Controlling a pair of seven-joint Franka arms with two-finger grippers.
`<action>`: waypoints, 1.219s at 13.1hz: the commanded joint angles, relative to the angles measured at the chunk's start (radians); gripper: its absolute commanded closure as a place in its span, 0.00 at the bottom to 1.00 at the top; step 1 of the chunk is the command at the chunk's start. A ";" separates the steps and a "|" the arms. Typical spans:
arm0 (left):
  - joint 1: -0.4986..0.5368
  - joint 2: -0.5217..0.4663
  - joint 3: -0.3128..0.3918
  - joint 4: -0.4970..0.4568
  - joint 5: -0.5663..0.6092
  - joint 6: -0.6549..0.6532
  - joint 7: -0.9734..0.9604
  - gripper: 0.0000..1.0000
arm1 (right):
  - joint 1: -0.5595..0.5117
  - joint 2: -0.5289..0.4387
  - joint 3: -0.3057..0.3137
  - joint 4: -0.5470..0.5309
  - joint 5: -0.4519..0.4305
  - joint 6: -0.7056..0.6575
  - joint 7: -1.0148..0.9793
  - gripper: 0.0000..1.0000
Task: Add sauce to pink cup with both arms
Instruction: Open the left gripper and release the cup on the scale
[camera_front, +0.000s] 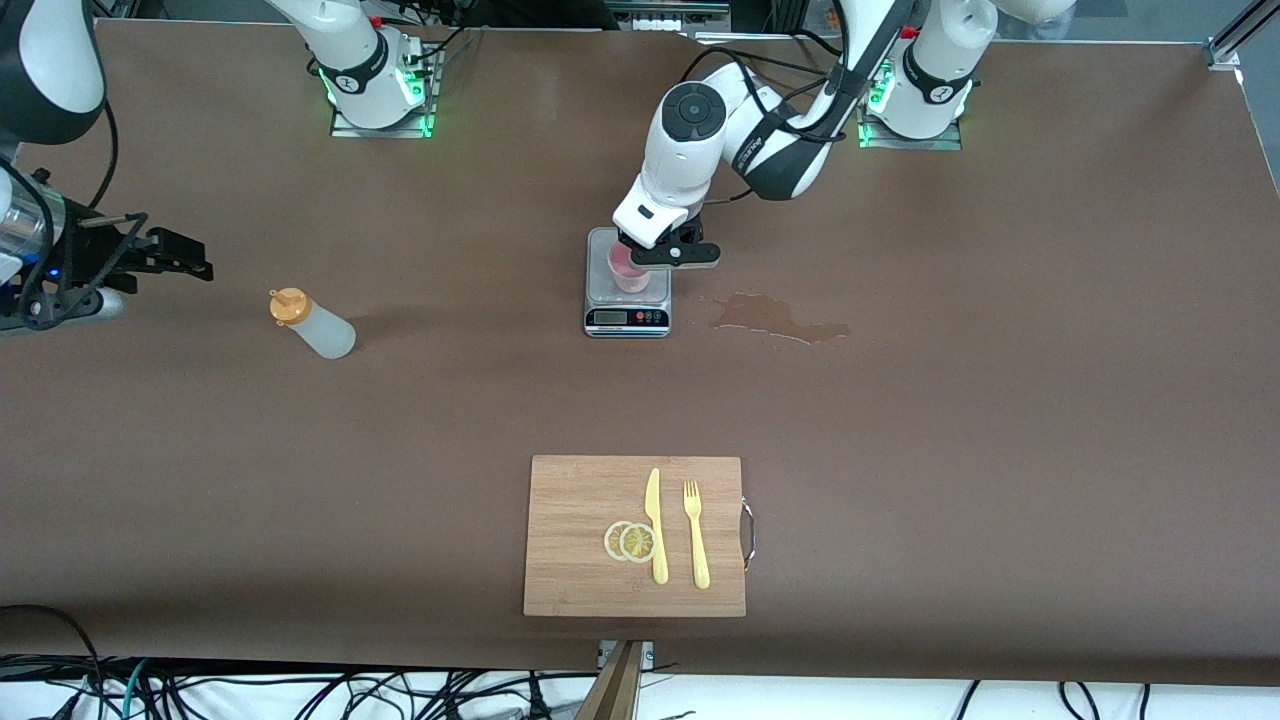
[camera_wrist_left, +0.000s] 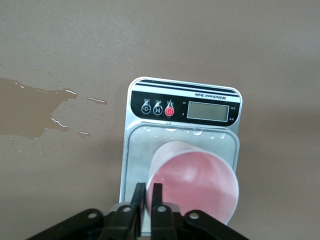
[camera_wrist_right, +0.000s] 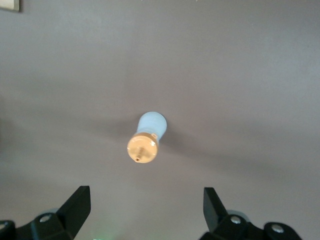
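Nearest the camera a board (camera_front: 634, 535) carries lemon slices (camera_front: 630, 541), a knife (camera_front: 655, 525) and a fork (camera_front: 696, 533), apart from our work. Our left fingers (camera_wrist_left: 138, 198) pinch the cup (camera_wrist_left: 194, 186) rim, one inside and one outside, probably steadying it on the scale (camera_front: 627, 285); it looks empty. Our right gripper (camera_wrist_right: 142, 206) hangs wide open, holding nothing, over the counter (camera_front: 1000, 420) near the sauce (camera_front: 312, 323), which stands toward the right arm's end, not yet grasped. A spill (camera_front: 780, 318) lies beside the scale.

Translucent plastic pink cup (camera_wrist_left: 194, 186), brushed-metal scale (camera_wrist_left: 182, 142), matt brown table (camera_front: 1000, 420)
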 joint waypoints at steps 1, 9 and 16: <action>-0.016 -0.033 0.015 -0.026 -0.005 0.002 -0.019 0.37 | -0.048 0.028 -0.003 0.011 0.072 -0.010 -0.167 0.00; 0.111 -0.121 0.028 0.196 -0.027 -0.356 0.077 0.00 | -0.247 0.188 -0.008 0.004 0.362 -0.018 -0.935 0.00; 0.418 -0.178 0.041 0.286 -0.007 -0.560 0.417 0.00 | -0.323 0.314 -0.008 0.005 0.571 -0.123 -1.257 0.00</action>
